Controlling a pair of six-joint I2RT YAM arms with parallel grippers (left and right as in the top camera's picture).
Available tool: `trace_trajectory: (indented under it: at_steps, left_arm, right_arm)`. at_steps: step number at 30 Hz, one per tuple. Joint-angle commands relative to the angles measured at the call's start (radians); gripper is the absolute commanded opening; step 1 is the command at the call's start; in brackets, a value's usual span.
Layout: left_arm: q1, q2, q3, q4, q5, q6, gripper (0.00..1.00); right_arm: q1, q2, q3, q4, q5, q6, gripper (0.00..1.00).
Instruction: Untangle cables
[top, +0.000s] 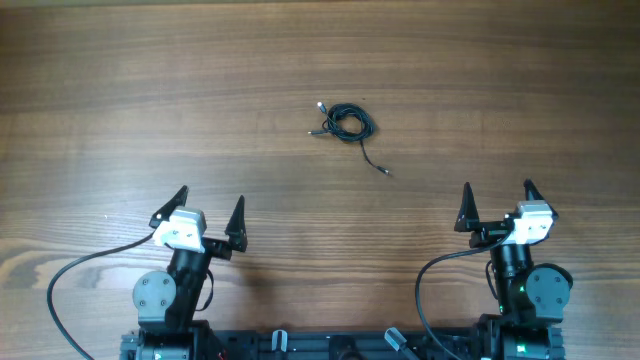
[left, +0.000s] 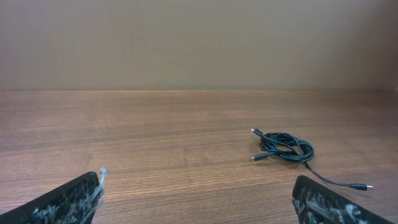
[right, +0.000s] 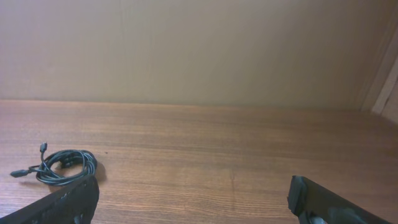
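The cables (top: 348, 122) lie as one small knotted bundle of thin black wire on the wooden table, with a loose tail ending in a silvery plug (top: 386, 172) toward the front right. The bundle also shows in the left wrist view (left: 285, 148) and in the right wrist view (right: 64, 165). My left gripper (top: 208, 207) is open and empty, near the front left, well short of the bundle. My right gripper (top: 497, 201) is open and empty, near the front right, also apart from it.
The wooden table (top: 150, 90) fills the view. A plain beige wall stands behind its far edge (left: 186, 43). Thick black arm cables (top: 70, 275) loop near the arm bases at the front edge.
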Motion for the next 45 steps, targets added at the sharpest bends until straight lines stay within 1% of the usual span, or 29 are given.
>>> trace_trajectory:
  at_steps: [1, 23, 25, 33, 37, 42, 45]
  left_arm:
    - [0.004, -0.003, -0.011, 0.005, 0.005, 0.019, 1.0]
    - [0.005, -0.003, -0.011, 0.008, -0.001, 0.024, 1.0]
    - [0.005, -0.003, -0.011, 0.021, -0.021, 0.023, 1.0]
    - [0.005, -0.003, -0.011, 0.136, -0.022, 0.023, 1.0]
    - [0.005, -0.003, -0.011, 0.085, -0.024, 0.023, 1.0]
    - [0.005, -0.003, -0.011, 0.145, -0.053, 0.023, 1.0]
    - [0.005, -0.003, -0.011, 0.144, -0.056, 0.023, 1.0]
  right_arm:
    - [0.005, -0.009, -0.001, 0.005, 0.018, -0.001, 1.0]
    - [0.005, -0.009, -0.001, 0.005, 0.018, -0.001, 1.0]
    - [0.005, -0.009, -0.001, 0.005, 0.018, -0.001, 1.0]
    - [0.005, -0.009, -0.001, 0.005, 0.018, -0.001, 1.0]
    - [0.005, -0.009, -0.001, 0.005, 0.018, -0.001, 1.0]
    - [0.005, -0.009, -0.001, 0.005, 0.018, -0.001, 1.0]
    - [0.005, -0.009, -0.001, 0.005, 0.018, -0.001, 1.0]
